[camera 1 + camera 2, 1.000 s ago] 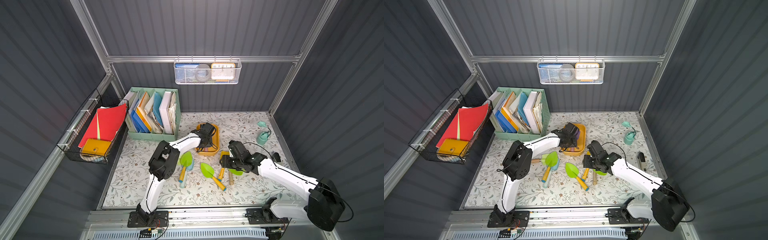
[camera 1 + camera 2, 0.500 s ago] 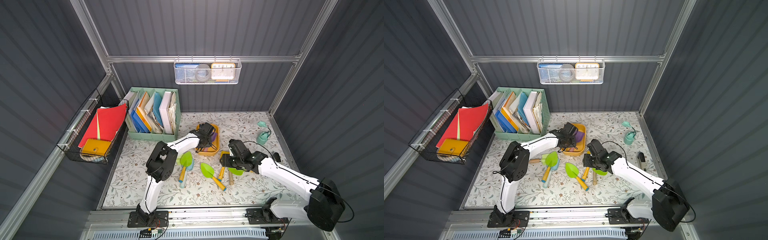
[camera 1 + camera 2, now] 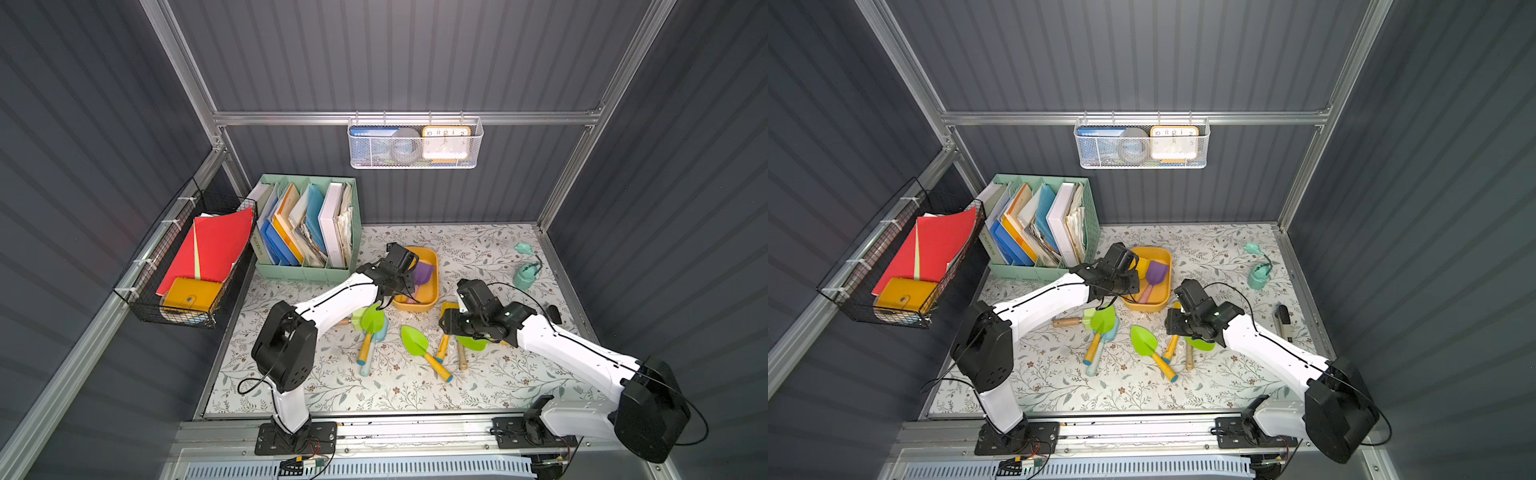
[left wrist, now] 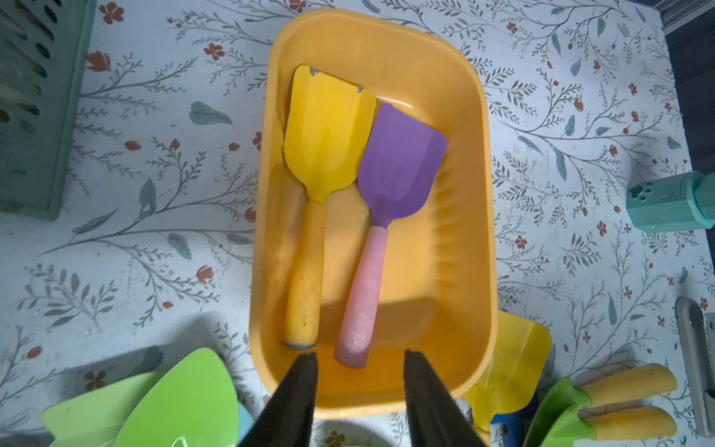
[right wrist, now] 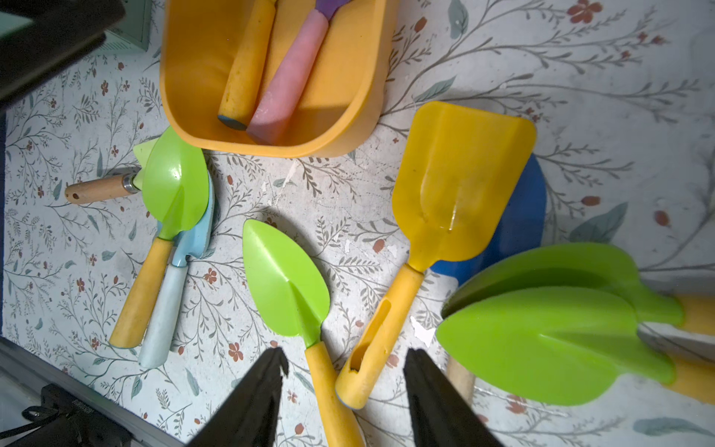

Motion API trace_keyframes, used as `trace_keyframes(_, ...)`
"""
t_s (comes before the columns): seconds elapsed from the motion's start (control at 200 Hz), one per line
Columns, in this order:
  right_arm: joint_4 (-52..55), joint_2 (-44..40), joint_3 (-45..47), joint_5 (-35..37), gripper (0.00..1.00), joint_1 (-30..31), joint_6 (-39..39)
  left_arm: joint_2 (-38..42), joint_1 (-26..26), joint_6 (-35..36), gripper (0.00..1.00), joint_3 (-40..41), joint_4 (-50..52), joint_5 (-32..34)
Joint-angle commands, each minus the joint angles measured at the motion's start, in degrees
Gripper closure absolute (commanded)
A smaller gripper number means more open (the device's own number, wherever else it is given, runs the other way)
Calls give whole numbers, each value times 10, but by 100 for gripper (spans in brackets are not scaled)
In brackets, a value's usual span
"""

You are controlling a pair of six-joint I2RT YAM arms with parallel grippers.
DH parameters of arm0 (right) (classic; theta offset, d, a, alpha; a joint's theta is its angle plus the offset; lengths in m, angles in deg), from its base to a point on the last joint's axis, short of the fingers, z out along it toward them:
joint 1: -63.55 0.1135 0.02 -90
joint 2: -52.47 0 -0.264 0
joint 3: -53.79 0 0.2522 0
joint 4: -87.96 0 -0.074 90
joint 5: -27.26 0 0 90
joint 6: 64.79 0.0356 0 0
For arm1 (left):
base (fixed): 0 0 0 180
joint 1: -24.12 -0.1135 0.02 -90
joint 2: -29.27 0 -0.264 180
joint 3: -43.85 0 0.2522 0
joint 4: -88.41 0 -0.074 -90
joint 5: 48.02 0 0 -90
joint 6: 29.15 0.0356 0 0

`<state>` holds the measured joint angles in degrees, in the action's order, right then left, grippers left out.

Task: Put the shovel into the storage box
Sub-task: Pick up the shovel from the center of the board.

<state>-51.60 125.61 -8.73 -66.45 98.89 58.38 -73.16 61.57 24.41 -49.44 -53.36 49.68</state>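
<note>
The left pincer (image 4: pixel 360 354) is open and empty above one end of the storage box (image 4: pixel 460 271), which stands on the bench (image 3: pixel 490 386). In the box a yellow shovel (image 4: pixel 329 127) and a purple shovel (image 4: pixel 402 162) lie side by side. Just beside the box, a second yellow shovel (image 5: pixel 456 182) lies on the bench, with its handle end between the open jaws of the right pincer (image 5: pixel 344 356).

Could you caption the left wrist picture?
The left gripper, open, hovers over the storage box, which holds a yellow shovel and a purple shovel.
</note>
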Motion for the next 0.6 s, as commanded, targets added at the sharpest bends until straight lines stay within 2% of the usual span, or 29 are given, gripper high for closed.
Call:
trace_keyframes(0.0,8,-7,-18,-26,44,-1,-13,37,-3,1,58,41,6,5)
trace_keyframes(0.595,-31,12,-19,-65,45,38,-11,161,-3,-70,58,210,21,17)
